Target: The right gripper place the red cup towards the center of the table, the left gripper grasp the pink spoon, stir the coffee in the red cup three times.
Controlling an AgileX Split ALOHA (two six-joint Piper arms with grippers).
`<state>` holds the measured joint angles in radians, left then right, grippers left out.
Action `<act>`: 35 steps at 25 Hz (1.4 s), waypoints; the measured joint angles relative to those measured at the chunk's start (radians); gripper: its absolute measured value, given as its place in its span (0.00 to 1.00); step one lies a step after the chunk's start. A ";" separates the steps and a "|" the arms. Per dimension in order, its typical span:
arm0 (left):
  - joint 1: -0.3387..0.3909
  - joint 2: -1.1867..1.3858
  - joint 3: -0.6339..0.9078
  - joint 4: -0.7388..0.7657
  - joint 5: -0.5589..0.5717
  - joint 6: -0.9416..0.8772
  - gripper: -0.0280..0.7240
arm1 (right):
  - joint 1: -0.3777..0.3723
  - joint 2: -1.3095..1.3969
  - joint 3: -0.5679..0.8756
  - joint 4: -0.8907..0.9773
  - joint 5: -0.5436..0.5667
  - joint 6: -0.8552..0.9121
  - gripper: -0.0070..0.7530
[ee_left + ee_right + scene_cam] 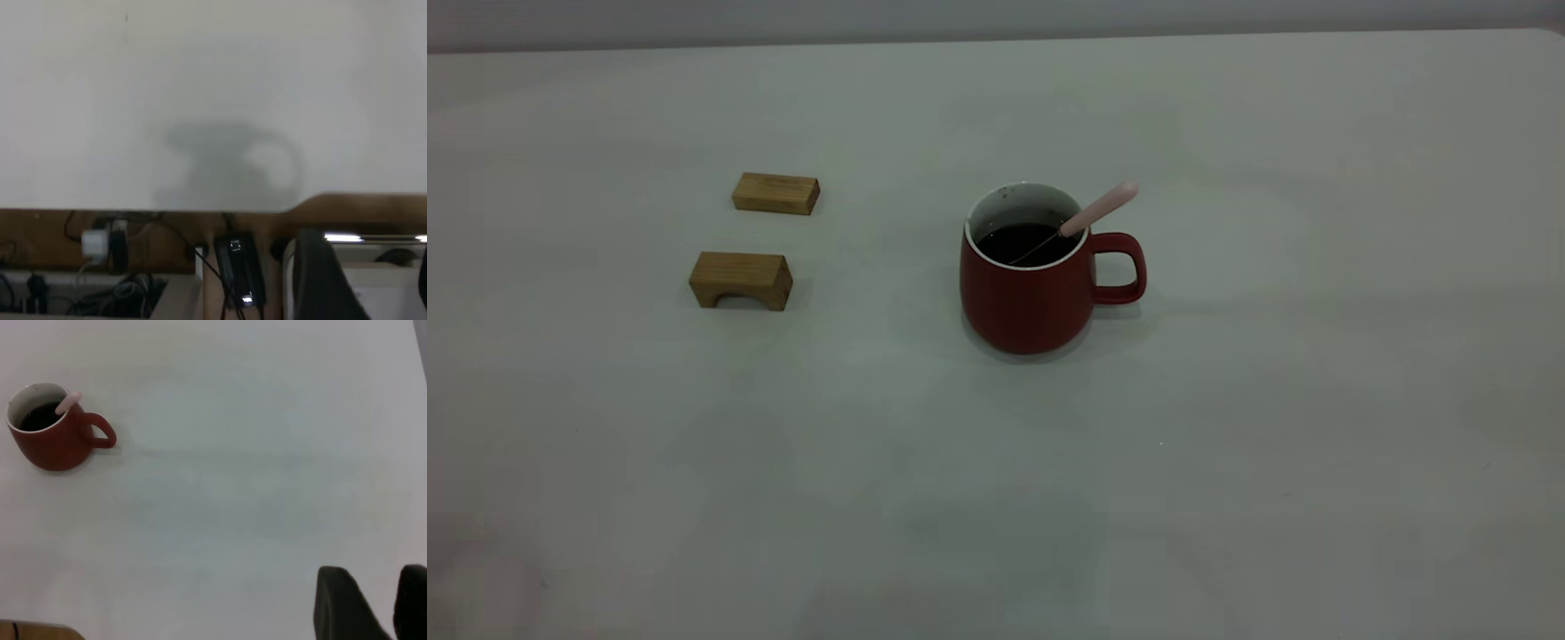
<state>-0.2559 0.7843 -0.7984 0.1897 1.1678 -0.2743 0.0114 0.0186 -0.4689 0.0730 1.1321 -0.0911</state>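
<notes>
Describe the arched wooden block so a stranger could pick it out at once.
On the table, left of the red cup, lie two wooden blocks. The arched wooden block is the nearer one; unlike the plain block, its underside has a curved cut-out.

Tapered matte-black right gripper (377, 607) fingers (343, 603)

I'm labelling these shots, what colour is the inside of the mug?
White inside the red cup, above the dark coffee; clearest in the exterior view.

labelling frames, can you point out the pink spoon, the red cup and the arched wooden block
pink spoon (1104, 206), exterior view, on the pink handle above the rim.
red cup (1024, 302), exterior view, on the front of the red body.
arched wooden block (743, 274), exterior view, on its front face above the arch.
</notes>
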 joint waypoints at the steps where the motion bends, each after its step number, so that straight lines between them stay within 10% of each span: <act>1: 0.014 -0.056 0.046 -0.002 0.000 0.005 0.61 | 0.000 0.000 0.000 0.000 0.000 0.000 0.32; 8: 0.160 -0.420 0.210 -0.002 0.000 0.027 0.61 | 0.000 0.000 0.000 0.000 0.000 0.000 0.32; 35: 0.195 -0.803 0.311 -0.076 -0.029 0.158 0.61 | 0.000 0.000 0.000 0.000 0.000 0.000 0.32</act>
<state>-0.0610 -0.0189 -0.4871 0.1135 1.1385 -0.1166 0.0114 0.0186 -0.4689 0.0730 1.1321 -0.0911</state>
